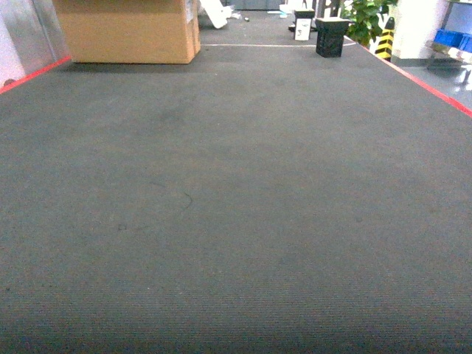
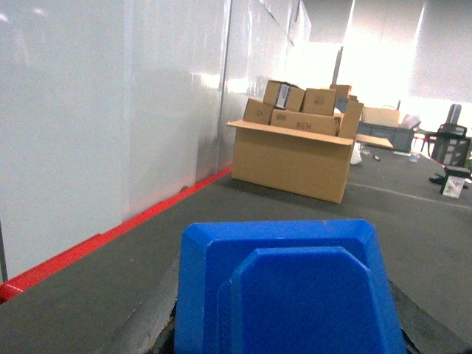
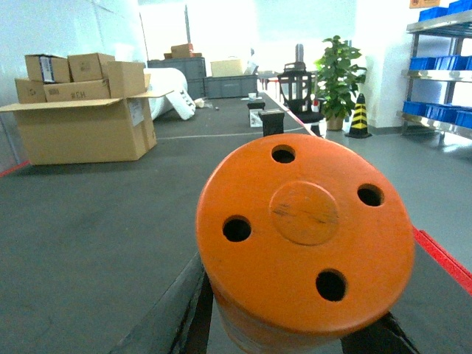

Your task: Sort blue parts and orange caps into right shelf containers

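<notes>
The left claw grips a small bright blue blocky plastic part [image 2: 284, 291], its stepped flat face turned toward the wrist camera, hiding the fingers. The right claw is clenched on a small orange plastic cylinder cap [image 3: 306, 240], its four-holed flat top facing the camera and its axis pointing forward along the arm. Both seem carried clear of the grey table top [image 1: 236, 206] for transport. Blue ribbed plastic crates [image 3: 442, 63] sit on a metal shelf [image 3: 424, 77] far right; a large brown cardboard box [image 1: 125, 29] stands well ahead on the left.

The dark grey table top [image 1: 236, 221] looks matt and finely ribbed; the brown cardboard box [image 2: 293, 158] is dull paperboard. The bright blue blocky plastic part [image 2: 287, 287] looks smooth with a slight sheen; the round orange plastic cap [image 3: 304, 236] is matt, faintly scuffed.
</notes>
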Controlling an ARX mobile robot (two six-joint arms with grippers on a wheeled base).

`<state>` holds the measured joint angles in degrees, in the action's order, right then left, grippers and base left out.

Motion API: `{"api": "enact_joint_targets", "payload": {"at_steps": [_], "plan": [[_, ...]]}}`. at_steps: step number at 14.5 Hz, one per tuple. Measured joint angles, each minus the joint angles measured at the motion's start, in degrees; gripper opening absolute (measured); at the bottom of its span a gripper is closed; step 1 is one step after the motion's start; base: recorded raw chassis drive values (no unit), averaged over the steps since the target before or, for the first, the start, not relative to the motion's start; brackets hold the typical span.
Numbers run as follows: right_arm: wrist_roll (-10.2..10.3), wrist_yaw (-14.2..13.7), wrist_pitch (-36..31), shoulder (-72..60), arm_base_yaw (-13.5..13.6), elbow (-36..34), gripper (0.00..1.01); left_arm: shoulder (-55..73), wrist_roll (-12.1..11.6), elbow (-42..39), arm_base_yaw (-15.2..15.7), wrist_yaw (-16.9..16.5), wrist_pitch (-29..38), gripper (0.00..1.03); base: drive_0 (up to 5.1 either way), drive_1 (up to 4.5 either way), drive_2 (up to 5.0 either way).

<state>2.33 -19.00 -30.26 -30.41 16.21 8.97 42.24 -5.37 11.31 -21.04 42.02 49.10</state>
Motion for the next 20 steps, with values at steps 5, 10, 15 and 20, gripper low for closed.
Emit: {"api": "enact_joint_targets", "payload": {"at_steps": [5,10,15,20], "plan": [[-1.27,7.52,13.94,5.31,-5.44,-0.68,0.42,-11.41,3.98,-0.09,9.22,-26.88,-27.91,0.43,0.0,0.00,0.0],[-1.88,18.32,16.92,12.46,-15.28,-4.85,0.42,-18.32,4.98,-5.73,14.69,-35.28,-31.17,0.43,0.0,0.00,0.0],[-1.92,19.04,20.37,18.23,-16.22,-6.88,0.42,-25.88,5.14,-8.76,20.90,-42.01,-35.63,0.43,0.0,0.00,0.0],[-1.95,18.95,29.90,30.08,-16.22,-8.09,0.42,-31.43,5.14,-10.71,20.92,-42.03,-38.36,0.43,0.0,0.00,0.0]]}}
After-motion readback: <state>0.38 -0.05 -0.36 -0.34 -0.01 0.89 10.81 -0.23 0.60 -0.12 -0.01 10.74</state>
